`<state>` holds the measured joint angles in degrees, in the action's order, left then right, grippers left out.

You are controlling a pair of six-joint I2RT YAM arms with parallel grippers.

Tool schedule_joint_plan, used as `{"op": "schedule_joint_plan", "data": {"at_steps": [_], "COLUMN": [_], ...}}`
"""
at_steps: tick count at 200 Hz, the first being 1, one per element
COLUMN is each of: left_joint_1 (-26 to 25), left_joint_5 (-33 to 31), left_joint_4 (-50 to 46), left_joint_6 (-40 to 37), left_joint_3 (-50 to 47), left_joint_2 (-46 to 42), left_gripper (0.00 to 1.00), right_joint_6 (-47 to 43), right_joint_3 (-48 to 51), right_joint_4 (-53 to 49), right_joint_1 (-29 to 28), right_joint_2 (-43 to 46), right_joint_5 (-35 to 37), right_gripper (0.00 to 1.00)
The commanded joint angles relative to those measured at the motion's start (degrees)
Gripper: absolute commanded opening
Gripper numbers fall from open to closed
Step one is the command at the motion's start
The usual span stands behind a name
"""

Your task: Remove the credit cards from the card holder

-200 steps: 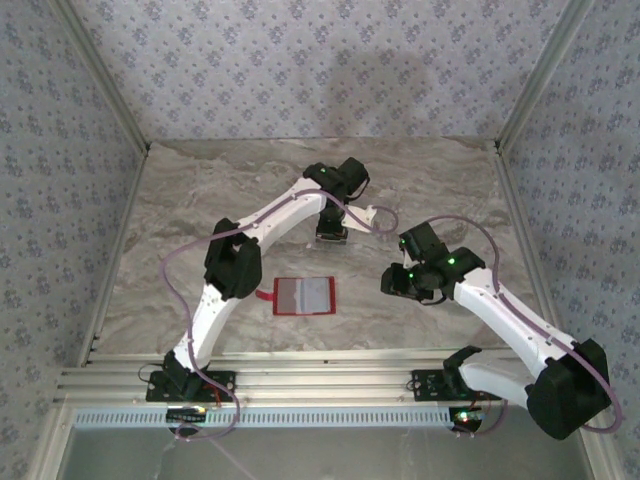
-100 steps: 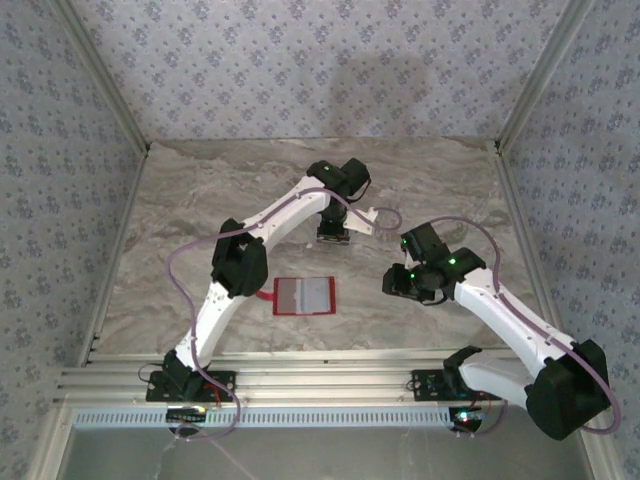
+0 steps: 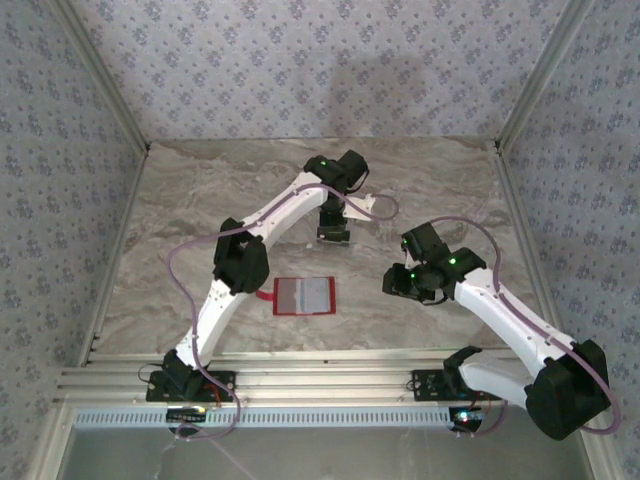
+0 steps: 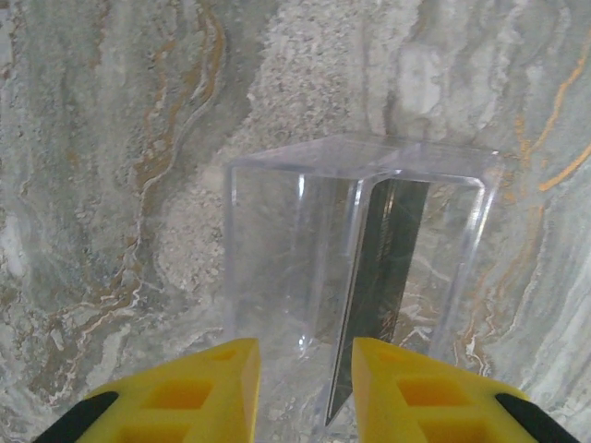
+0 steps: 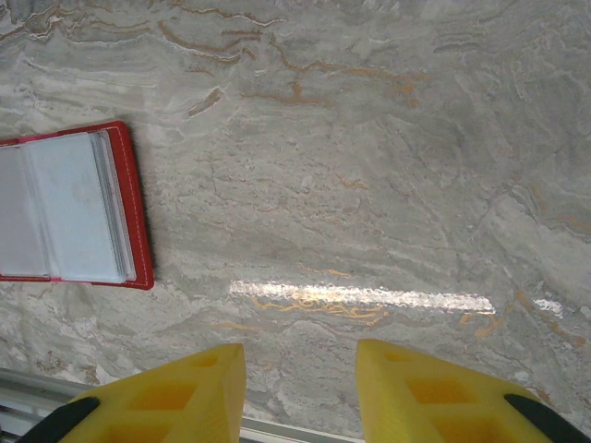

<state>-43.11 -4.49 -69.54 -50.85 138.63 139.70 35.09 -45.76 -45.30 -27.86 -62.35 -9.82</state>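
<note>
The red card holder (image 3: 303,295) lies open and flat on the marble table, its pale window panel facing up; its right half shows in the right wrist view (image 5: 69,208). One dark credit card (image 4: 383,258) stands on edge inside a clear plastic box (image 4: 355,157) at the table's middle back. My left gripper (image 4: 305,388) hangs just above that box, open, with the card's near edge close to its right finger but not clamped. My right gripper (image 5: 300,392) is open over bare table to the right of the holder (image 3: 393,283).
The clear box sits under the left gripper (image 3: 333,232) in the top view. Patterned walls close the table (image 3: 200,200) in on three sides. A metal rail (image 3: 320,380) runs along the near edge by the arm bases.
The left jaws have parted and let go of the dark card, which now stands in the clear box. The left wrist has shifted slightly. The right arm has not moved.
</note>
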Motion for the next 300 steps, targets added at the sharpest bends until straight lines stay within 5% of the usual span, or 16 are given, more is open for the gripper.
{"op": "schedule_joint_plan", "data": {"at_steps": [1,73,131,180,200,230,262,300], "left_joint_1": [0.0,0.0,0.9,1.9,2.2,2.7,3.6,3.3], "left_joint_5": [-0.6,5.8,7.6,15.0,18.8,16.2,20.5,22.8], "left_joint_4": [0.3,7.7,22.4,36.5,38.7,38.8,42.8,35.6], "left_joint_6": [1.7,16.9,42.2,65.1,72.3,82.6,85.0,85.1], "left_joint_3": [2.0,-9.5,-31.6,-50.7,-54.7,-59.3,-65.4,-64.7], "left_joint_2": [-1.1,-10.4,-23.6,-34.4,-36.1,-38.7,-42.4,-42.5], "left_gripper": [0.33,0.29,0.29,0.27,0.24,0.19,0.25,0.23], "right_joint_6": [0.0,0.0,-0.6,-0.3,-0.4,-0.3,-0.5,-0.7], "right_joint_3": [0.0,-0.9,-3.8,-6.5,-7.6,-8.8,-9.8,-11.3], "right_joint_4": [-1.0,4.6,7.9,10.6,10.6,12.5,13.4,14.5], "right_joint_1": [0.3,0.0,-2.0,-4.5,-5.3,-6.4,-7.3,-8.4], "right_joint_2": [0.4,-4.8,-11.4,-16.9,-19.0,-21.4,-23.7,-26.6], "right_joint_5": [-0.2,-1.4,-3.2,-4.8,-5.3,-5.9,-6.6,-7.3], "right_gripper": [0.38,0.37,0.37,0.37,0.36,0.36,0.36,0.36]}}
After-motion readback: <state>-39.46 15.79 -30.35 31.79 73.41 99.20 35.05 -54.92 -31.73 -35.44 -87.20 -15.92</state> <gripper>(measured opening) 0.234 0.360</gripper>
